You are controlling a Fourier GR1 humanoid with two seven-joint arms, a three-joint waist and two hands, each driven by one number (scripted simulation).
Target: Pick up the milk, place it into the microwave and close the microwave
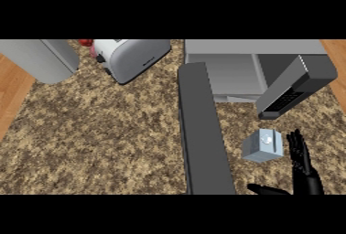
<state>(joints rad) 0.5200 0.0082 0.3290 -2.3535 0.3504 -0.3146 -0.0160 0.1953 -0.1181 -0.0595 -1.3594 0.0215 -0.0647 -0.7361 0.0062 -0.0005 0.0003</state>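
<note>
A small pale blue-grey milk carton (pixel 263 146) stands on the speckled counter in front of the microwave (pixel 233 73), whose cavity is exposed. The microwave door (pixel 202 132) is swung wide and stretches toward the lower edge of the head view, left of the carton. My right hand (pixel 302 162) is open just right of the carton, fingers straight and pointing up, thumb spread out to the left below the carton; it does not hold the carton. My left hand is out of sight.
A dark grey control panel block (pixel 297 84) juts out at the microwave's right, above the carton. A silver toaster (pixel 132 57) lies at the back left, beside a grey appliance (pixel 40 59). Wooden counter edges (pixel 13 100) show at both sides.
</note>
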